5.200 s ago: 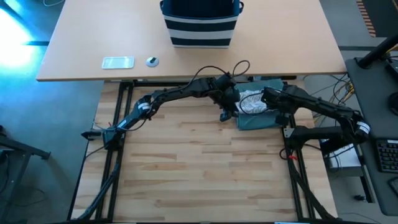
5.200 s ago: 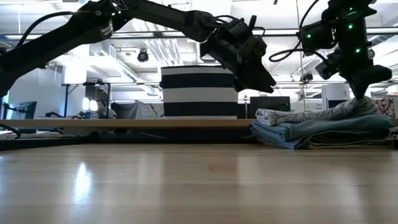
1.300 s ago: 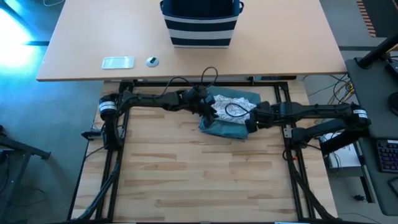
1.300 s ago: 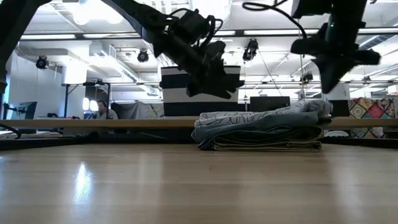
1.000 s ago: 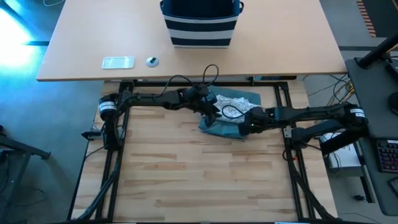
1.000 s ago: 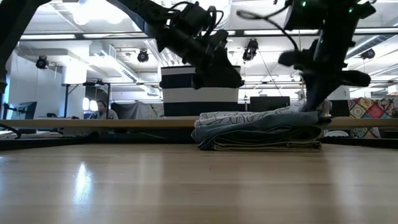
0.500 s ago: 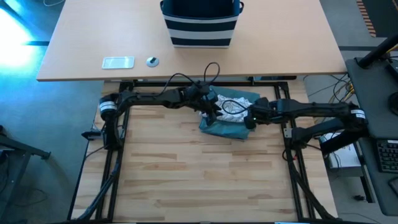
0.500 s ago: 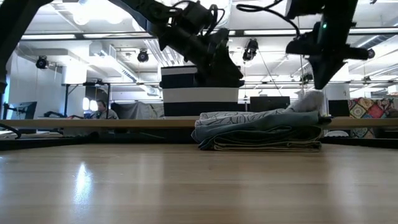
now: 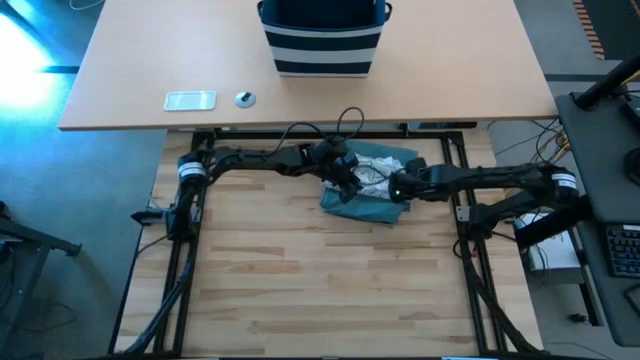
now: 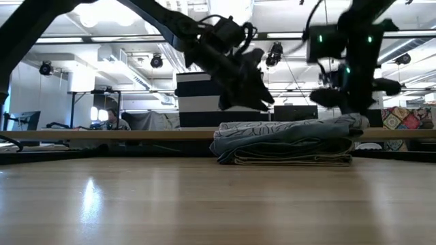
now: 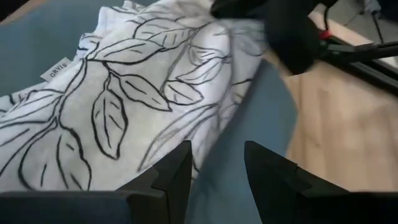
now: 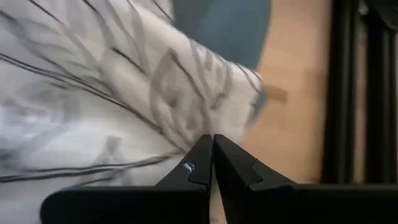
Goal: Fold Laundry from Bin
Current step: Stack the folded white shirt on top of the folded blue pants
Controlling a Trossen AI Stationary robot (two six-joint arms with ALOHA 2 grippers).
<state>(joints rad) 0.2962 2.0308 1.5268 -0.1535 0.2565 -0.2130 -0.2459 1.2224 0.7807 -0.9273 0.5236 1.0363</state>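
A folded stack of laundry (image 9: 366, 188) lies at the far middle of the wooden table. A white leaf-patterned garment (image 11: 118, 93) is on top, a teal one (image 9: 362, 207) is under it, and a tan layer (image 10: 293, 160) is at the bottom. My left gripper (image 11: 216, 167) hovers open just above the stack's left part (image 10: 255, 102). My right gripper (image 12: 212, 155) is shut, its tips at the white garment's right end (image 10: 349, 114). The striped bin (image 9: 322, 40) stands on the desk beyond. My right gripper points steeply down with its shut fingertips (image 12: 202, 163) at the white garment's right end (image 12: 155, 106). The stack lies flat on the table. Whether the tips press on the cloth or stop just above it, I cannot tell.
A flat pale device (image 9: 190, 99) and a small round thing (image 9: 245, 98) lie on the desk left of the bin. Black frame rails (image 9: 452, 150) run along the table's far and side edges. The table's near half (image 9: 320, 290) is bare wood.
My left gripper has moved a little toward the table's right edge and down toward the stack, still open. My right gripper rose, turned, and came down again at the stack's right end. A raised fold of white cloth there now lies lower.
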